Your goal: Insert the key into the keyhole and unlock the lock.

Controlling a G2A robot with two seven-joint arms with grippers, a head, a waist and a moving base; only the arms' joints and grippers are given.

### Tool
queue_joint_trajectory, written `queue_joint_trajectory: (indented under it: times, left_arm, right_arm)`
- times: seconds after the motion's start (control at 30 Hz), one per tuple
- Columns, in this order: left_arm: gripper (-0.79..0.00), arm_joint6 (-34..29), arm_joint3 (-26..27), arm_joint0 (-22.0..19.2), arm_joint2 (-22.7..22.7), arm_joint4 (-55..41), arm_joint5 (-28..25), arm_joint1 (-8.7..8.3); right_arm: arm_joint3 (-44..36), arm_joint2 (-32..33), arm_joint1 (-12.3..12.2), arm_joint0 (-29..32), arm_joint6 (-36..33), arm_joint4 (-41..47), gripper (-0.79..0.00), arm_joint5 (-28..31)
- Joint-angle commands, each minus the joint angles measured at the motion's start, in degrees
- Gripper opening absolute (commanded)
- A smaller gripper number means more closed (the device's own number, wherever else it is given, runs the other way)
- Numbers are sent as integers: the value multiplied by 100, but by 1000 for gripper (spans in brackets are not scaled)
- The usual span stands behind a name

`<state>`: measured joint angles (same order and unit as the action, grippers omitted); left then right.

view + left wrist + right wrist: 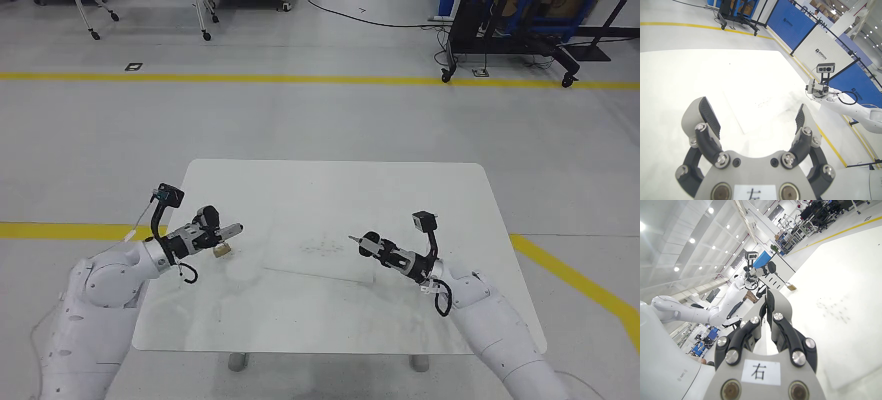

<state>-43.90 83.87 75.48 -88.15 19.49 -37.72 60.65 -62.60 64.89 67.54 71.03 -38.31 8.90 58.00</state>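
From above: find the lock (224, 248) on the surface (330, 190), close to its left edge and about midway between the near and far edges, just beside the tips of the left hand (232, 232). Cannot tell from here whether touching. Find the right hand (362, 241) over the middle of the surface, well apart from the lock and pointing towards it.

From the left wrist: see the left hand (753, 106) spread wide, ribbed pads (710, 117) bare, nothing between them. Judging by that, treat securing the lock as the step in hand. Come down around the body rather than the shackle, close squarely on the flat faces, and leave the keyhole end free and turned towards the right hand (811, 89).

From the right wrist: see the right hand (768, 294) closed, pads pressed together. Cannot tell whether the key sits pinched between them. See the lock (791, 287) resting near the surface's edge, below the left hand (770, 267) and apart from it; keyhole too small to make out. Best to hold off the approach until the lock is clamped, then line up along the keyhole and go in slowly, avoiding side load likely to twist a thin key or tip the lock.
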Motion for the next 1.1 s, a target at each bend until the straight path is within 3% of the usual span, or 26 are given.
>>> queue_joint_trajectory:
  times: [0.0, 0.1, 0.2, 0.3, 0.43, 0.77, 1.07]
  left_arm:
    - [0, 99, 28, -17, -56, 189, 1, -10]
    - [0, 722, -12, -25, -266, 1559, -199, -66]
    - [0, 1076, -321, -145, -326, 2929, -1112, -151]
    - [0, 1491, -887, -357, -240, 3558, -2028, -202]
    - [0, 1896, -1151, -564, 285, 4220, -2028, -297]
    - [-394, 3523, -1971, -1020, 1272, 5767, -2028, -503]
    - [-514, 4470, -2565, -1373, 1649, 6520, -2028, -528]
  right_arm:
    - [0, 0, 0, 0, 0, 0, -785, 0]
    - [0, 0, 0, 0, 0, 0, -785, 0]
    - [0, 0, 0, 0, 0, 0, -785, 0]
    - [0, 0, 0, 0, 0, 0, -785, 0]
    - [0, 0, 0, 0, 0, 0, -785, 0]
    - [0, 0, 0, 0, 0, 0, -785, 0]
    - [0, 0, 0, 0, 0, 0, -785, 0]
